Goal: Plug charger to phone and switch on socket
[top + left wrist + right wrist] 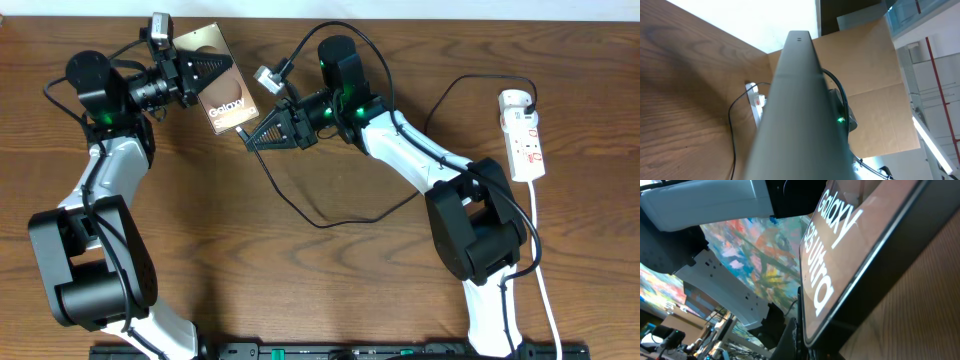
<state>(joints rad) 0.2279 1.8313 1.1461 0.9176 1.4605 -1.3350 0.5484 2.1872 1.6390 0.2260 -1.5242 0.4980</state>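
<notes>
This looks like a robotics lab or workshop. Two black-and-white robot arms [410,150] are mounted at a brown wood-grain table [330,290]. Beyond the table's far edge stand a plain brown cardboard panel [875,65] and a thin red pipe [934,75].

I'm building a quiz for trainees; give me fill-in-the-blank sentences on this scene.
The dark brown rectangular phone bears the white word ____. The ____ gripper holds it. The thin black charger cable runs to the narrow white power strip beside the ____ arm.
Missing: Galaxy; left; right.
</notes>
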